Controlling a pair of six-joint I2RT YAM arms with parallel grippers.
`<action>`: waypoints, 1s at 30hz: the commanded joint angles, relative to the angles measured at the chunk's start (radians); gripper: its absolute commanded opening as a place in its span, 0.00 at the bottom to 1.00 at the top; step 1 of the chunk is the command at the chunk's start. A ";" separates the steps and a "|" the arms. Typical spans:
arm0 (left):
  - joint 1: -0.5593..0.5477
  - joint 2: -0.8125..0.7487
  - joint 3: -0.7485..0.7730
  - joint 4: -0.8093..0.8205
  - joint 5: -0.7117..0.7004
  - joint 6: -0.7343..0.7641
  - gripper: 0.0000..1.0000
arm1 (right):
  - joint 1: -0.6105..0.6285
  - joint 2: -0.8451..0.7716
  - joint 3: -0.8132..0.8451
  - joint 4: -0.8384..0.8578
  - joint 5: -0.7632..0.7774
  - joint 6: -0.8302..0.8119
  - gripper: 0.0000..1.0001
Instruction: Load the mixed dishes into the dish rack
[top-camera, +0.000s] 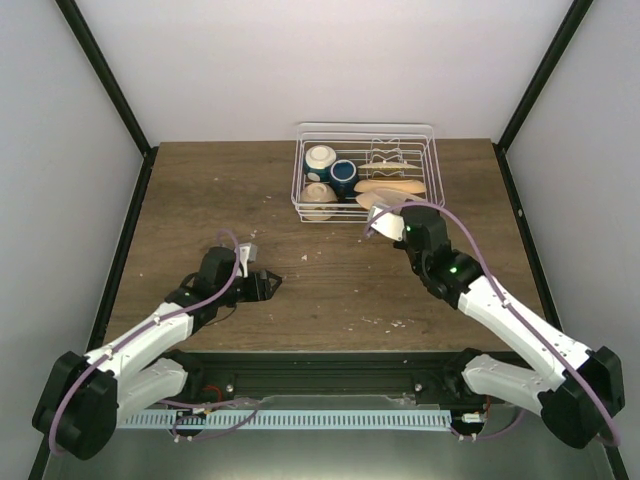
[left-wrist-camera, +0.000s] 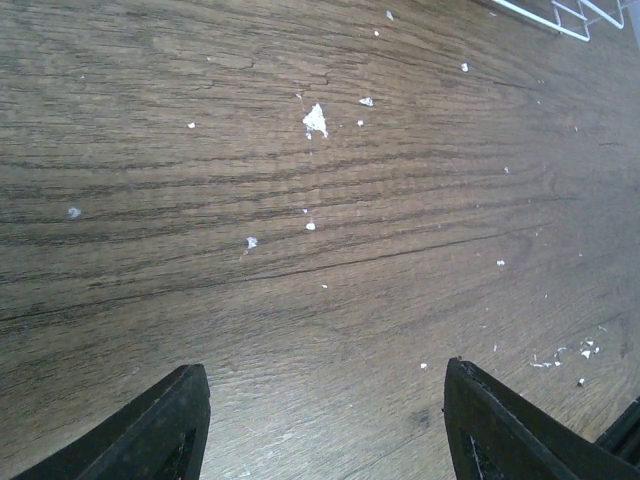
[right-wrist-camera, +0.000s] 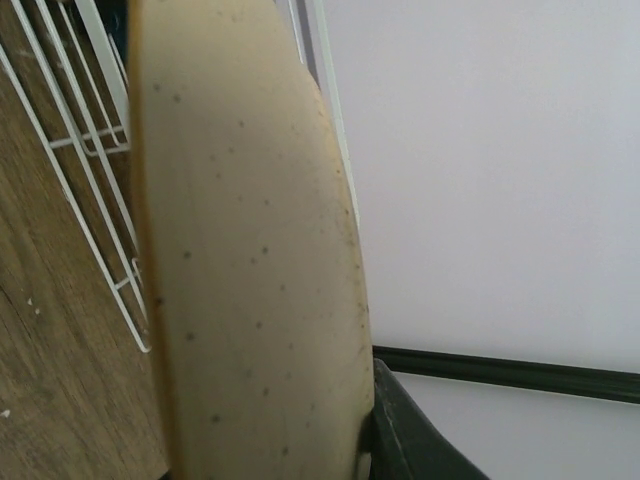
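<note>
The white wire dish rack (top-camera: 365, 127) stands at the back of the table. Inside it are a cream bowl, a dark teal and cream bowl, a dark blue cup (top-camera: 344, 176) and an orange plate (top-camera: 392, 187) standing on edge on the right. My right gripper (top-camera: 397, 226) is shut on a cream speckled dish (right-wrist-camera: 250, 260), held on edge over the rack's front right part (right-wrist-camera: 95, 130). One dark finger (right-wrist-camera: 405, 430) shows behind the dish; the other is hidden. My left gripper (top-camera: 268, 285) hangs open low over bare wood, its fingertips (left-wrist-camera: 170, 425) wide apart with nothing between them.
White crumbs (left-wrist-camera: 315, 120) are scattered on the wooden table (top-camera: 200, 200). A corner of the rack (left-wrist-camera: 560, 22) shows at the top right of the left wrist view. White walls and black frame posts (top-camera: 110, 80) enclose the table.
</note>
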 joint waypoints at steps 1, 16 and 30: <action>0.004 0.003 -0.001 0.031 0.004 0.020 0.66 | 0.010 0.001 0.008 0.204 0.091 -0.053 0.01; 0.005 0.014 -0.011 0.044 0.006 0.023 0.66 | 0.012 0.070 -0.079 0.353 0.155 -0.137 0.01; 0.005 -0.017 -0.033 0.044 0.001 0.019 0.66 | 0.011 0.184 -0.126 0.522 0.183 -0.188 0.01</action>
